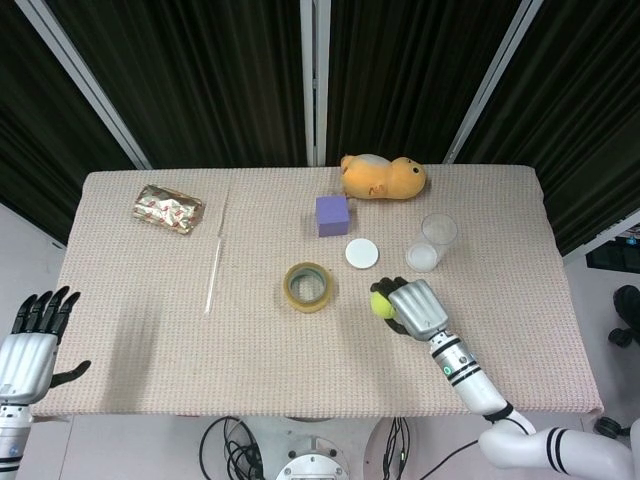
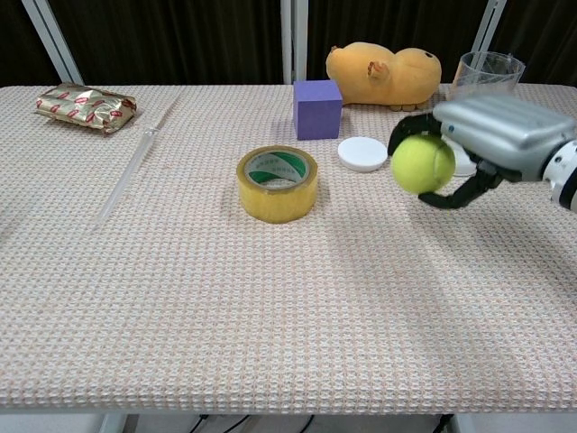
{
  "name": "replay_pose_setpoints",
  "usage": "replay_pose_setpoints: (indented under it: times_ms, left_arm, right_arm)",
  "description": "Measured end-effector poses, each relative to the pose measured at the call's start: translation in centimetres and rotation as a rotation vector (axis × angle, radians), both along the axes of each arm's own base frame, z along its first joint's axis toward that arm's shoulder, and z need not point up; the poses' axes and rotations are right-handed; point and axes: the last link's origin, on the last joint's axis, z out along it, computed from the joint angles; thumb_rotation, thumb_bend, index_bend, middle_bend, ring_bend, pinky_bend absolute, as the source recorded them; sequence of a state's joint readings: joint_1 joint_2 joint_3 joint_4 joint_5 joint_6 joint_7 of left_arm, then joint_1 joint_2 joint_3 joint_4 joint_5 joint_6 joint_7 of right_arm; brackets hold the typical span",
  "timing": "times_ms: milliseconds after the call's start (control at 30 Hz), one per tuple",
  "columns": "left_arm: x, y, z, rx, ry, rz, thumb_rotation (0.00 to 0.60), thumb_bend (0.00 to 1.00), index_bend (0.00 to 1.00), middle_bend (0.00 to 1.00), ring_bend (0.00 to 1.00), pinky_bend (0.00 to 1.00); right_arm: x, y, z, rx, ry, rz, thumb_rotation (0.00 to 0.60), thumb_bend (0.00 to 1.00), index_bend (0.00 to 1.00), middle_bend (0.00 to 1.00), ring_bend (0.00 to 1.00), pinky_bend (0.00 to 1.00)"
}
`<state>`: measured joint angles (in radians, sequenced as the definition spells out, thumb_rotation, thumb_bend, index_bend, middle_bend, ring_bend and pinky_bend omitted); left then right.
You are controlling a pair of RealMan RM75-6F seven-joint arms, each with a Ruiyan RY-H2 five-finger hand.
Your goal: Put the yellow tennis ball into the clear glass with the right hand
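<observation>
Seen from the head view, the right hand [image 1: 415,308] has its fingers wrapped around the yellow tennis ball [image 1: 381,302], which peeks out at the hand's left edge, and the clear glass [image 1: 433,241] stands upright on the table [image 1: 150,330] just beyond the hand, toward the far right. A white disc [image 1: 362,253] lies beside the glass, a roll of tape [image 1: 308,286] sits left of the ball, and a purple cube [image 1: 332,214] and an orange plush toy [image 1: 383,178] lie farther back. Well apart at the near left corner, the left hand [image 1: 30,345] hangs off the table edge with its fingers spread and nothing in it. From the chest view, the right hand [image 2: 482,140] grips the yellow tennis ball [image 2: 422,163] clear of the cloth, fingers curled over its top and the thumb hooked under it. The clear glass [image 2: 487,72] shows its upper part above the hand and part of its white base below it. The left hand does not appear in this view. By my reading, the grasp and lift are done; what remains is to carry the ball over the glass mouth, lower it and let go, and the ball looks nearly as wide as that opening.
</observation>
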<state>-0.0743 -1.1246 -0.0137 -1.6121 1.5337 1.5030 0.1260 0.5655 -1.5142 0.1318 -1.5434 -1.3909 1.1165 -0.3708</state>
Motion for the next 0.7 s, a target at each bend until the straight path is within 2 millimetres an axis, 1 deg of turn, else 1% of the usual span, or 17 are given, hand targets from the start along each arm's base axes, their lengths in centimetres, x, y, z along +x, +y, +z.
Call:
replay_pose_setpoints:
  times_ms: [67,200,300,500,700]
  left_arm:
    - [-0.1,0.0,0.0,0.000,0.004,0.001,0.600,0.06,0.00,0.00,0.00,0.00]
    - [-0.1,0.1,-0.1,-0.003,0.004,0.000,0.600,0.06,0.00,0.00,0.00,0.00]
    - [0.0,0.2,-0.1,-0.006,0.005,-0.002,0.600,0.06,0.00,0.00,0.00,0.00]
    - [-0.1,0.2,-0.1,-0.009,0.004,0.001,0.600,0.06,0.00,0.00,0.00,0.00]
    - [-0.4,0.3,-0.1,-0.014,-0.007,0.013,0.600,0.06,0.00,0.00,0.00,0.00]
  right_arm:
    - [0.7,-0.4,1.5,-0.069,-0.036,0.027,0.600,0.35,0.55,0.49,0.57,0.78]
    - [2.1,-1.9,6.0,-0.248,-0.144,0.071,0.600,0.34,0.54,0.50,0.57,0.77]
    - [2.4,-3.1,8.3,-0.327,-0.169,0.061,0.600,0.34,0.54,0.49,0.57,0.77]
    - [1.2,-5.3,10.1,-0.387,-0.147,-0.049,0.600,0.34,0.54,0.49,0.57,0.77]
    - [0.1,-6.9,10.5,-0.384,-0.125,-0.149,0.600,0.34,0.52,0.49,0.57,0.76]
